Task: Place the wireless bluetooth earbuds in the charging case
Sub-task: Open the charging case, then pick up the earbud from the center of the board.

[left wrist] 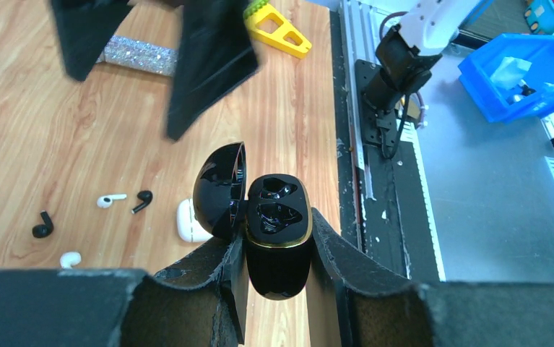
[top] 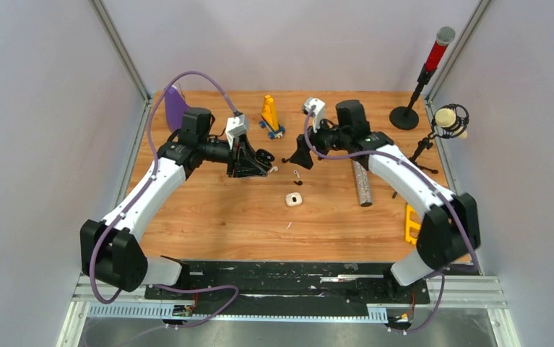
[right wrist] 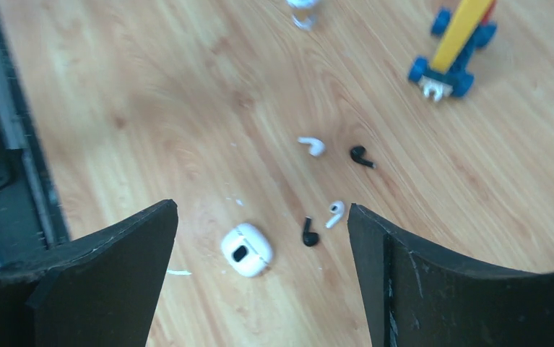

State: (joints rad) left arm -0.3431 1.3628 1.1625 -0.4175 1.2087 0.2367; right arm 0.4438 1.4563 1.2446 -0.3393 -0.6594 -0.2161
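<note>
Glossy black charging case (left wrist: 277, 238) with a gold rim (its inner wells are black too). A table (left wrist: 57, 130) of pale honey-brown wood with wavy grain. Two black earbuds (right wrist: 308, 233), two white earbuds (right wrist: 312, 146), and a white case (right wrist: 245, 250) with a dark spot. Yellow toy (right wrist: 458, 32) on blue wheels. Glittering silver cylinder (top: 361, 182). Red microphone (top: 436, 50) with a grey head. One purple object (top: 175, 107).

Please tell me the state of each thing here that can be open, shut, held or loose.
Glossy black pebble-shaped charging case: lid open, wells look empty, held.
Left tool: shut on the black case.
Right tool: open, holding nothing.
White pebble-shaped case: on the wooden table, looks shut.
Two black earbuds, two white earbuds: loose on the table.
</note>
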